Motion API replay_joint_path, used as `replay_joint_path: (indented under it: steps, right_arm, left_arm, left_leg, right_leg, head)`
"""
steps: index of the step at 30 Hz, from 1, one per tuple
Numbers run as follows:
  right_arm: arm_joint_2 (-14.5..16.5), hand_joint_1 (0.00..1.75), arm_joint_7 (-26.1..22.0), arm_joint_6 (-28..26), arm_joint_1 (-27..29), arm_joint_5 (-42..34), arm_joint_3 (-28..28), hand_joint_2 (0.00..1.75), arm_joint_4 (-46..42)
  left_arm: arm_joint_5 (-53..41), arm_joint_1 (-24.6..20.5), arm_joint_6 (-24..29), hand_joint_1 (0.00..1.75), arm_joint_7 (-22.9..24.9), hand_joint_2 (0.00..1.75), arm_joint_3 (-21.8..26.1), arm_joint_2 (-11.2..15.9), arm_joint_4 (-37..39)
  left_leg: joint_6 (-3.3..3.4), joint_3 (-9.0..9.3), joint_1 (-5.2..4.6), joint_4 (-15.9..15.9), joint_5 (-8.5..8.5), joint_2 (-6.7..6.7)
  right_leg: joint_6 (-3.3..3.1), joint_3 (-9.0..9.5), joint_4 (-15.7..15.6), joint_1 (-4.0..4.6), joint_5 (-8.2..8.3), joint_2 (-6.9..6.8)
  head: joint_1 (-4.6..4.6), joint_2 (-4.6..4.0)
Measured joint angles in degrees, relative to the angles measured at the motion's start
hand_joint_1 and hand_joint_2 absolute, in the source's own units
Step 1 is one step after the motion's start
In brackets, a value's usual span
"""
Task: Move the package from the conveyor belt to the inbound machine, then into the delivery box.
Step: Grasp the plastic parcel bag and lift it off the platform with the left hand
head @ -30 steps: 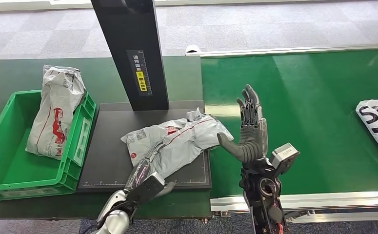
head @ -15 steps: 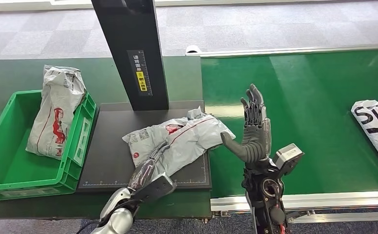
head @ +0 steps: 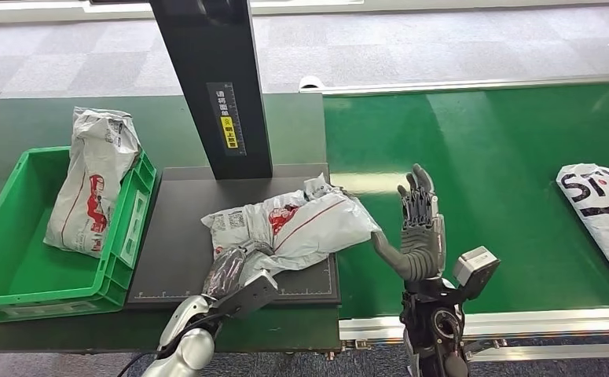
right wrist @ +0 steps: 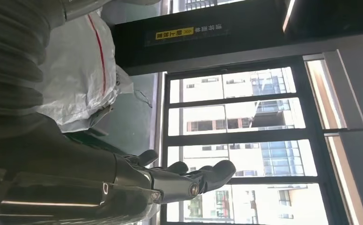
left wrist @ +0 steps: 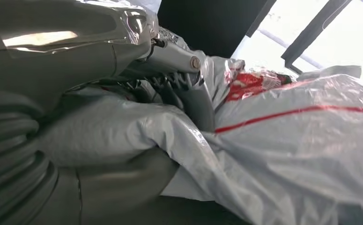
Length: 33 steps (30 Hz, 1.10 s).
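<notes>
A crumpled grey package point(head: 301, 224) with red markings lies on the black plate point(head: 175, 243) of the inbound machine, its right end overhanging toward the conveyor belt point(head: 505, 157). My left hand point(head: 229, 271) grips the package's near left end; in the left wrist view the fingers point(left wrist: 179, 89) lie over a fold of the package point(left wrist: 287, 140) and the thumb sits under it. My right hand point(head: 419, 224) stands open and upright over the belt, beside the package's right end, with the thumb tip close to it. In the right wrist view the right hand point(right wrist: 170, 180) holds nothing.
The machine's black post point(head: 214, 86) rises behind the plate. A green delivery box point(head: 18, 275) stands at the left with another grey package point(head: 93, 181) leaning in it. A white package point(head: 603, 208) lies on the belt at the far right.
My right hand has drawn right and toward me, away from the package. The package's near left end has bunched up in my left hand. The white package on the belt has travelled left.
</notes>
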Motion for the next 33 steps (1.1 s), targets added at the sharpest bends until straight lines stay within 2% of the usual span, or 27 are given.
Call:
replay_joint_path:
  steps: [7,9,11,13,15,18,21,33]
  right_arm:
    - [-0.04,0.0,5.95,5.6,0.85,-5.54,-0.69,1.75,2.09]
    - [0.12,0.0,8.51,7.78,0.84,-10.14,-1.21,0.87,3.84]
    - [0.46,0.0,11.5,10.1,0.79,-17.02,-2.27,0.87,5.88]
    - [0.69,0.0,13.55,11.23,0.71,-22.17,-3.1,1.75,7.9]
    - [0.79,0.0,14.71,11.91,0.69,-24.46,-3.37,1.75,9.33]
    - [0.92,0.0,16.95,15.65,0.69,-27.68,-3.16,1.75,10.46]
    - [0.88,0.0,17.22,15.71,0.7,-27.05,-2.07,1.75,11.18]
    - [0.73,0.0,16.63,14.24,0.67,-25.78,-0.46,1.75,12.61]
  left_arm:
    - [1.62,0.09,-0.97,1.75,-1.47,1.75,0.85,-0.27,-0.12]
    - [1.98,0.09,-0.98,1.75,-1.69,1.75,0.93,-0.27,-0.01]
    - [2.18,0.09,-0.96,1.75,-1.74,1.75,0.95,-0.27,0.15]
    - [3.03,0.11,-0.94,1.75,-2.26,1.75,0.96,-0.29,0.31]
    - [5.62,0.23,-1.25,1.75,-4.03,1.75,1.06,-0.38,0.37]
    - [13.26,0.87,-3.16,1.75,-8.77,1.75,1.61,-0.72,0.08]
    - [19.42,1.83,-3.92,1.75,-11.65,1.75,2.42,-1.15,-1.38]
    - [21.26,3.16,-4.04,1.75,-12.05,1.75,3.69,-1.36,-4.43]
  left_leg:
    - [0.0,0.0,0.0,0.0,-0.01,0.01]
    - [0.0,-0.03,0.0,0.0,-0.01,0.0]
    - [0.0,-0.05,0.0,0.0,-0.01,-0.01]
    - [0.0,-0.06,0.0,0.0,-0.02,0.0]
    - [0.0,-0.07,0.0,0.0,-0.01,0.0]
    - [0.0,-0.08,0.0,0.0,-0.01,0.01]
    - [-0.01,-0.12,0.0,0.0,0.0,0.03]
    - [-0.01,-0.22,0.0,0.0,-0.01,0.04]
  right_leg:
    - [0.01,-0.05,0.0,0.0,-0.01,0.0]
    - [0.01,-0.05,0.0,0.0,-0.01,0.0]
    - [0.02,-0.05,0.0,0.0,-0.02,0.0]
    - [0.02,-0.05,0.0,0.0,-0.02,0.0]
    - [0.02,-0.07,0.0,0.0,-0.02,0.0]
    - [0.01,-0.16,0.0,0.0,-0.01,0.0]
    - [0.01,-0.24,0.0,0.0,-0.01,0.02]
    - [0.01,-0.32,0.0,0.0,-0.01,0.02]
  head:
    - [0.0,-0.01]
    - [0.01,0.0]
    - [0.0,0.0]
    - [0.01,0.0]
    - [0.01,0.0]
    - [0.0,0.0]
    - [0.0,0.0]
    - [0.0,0.0]
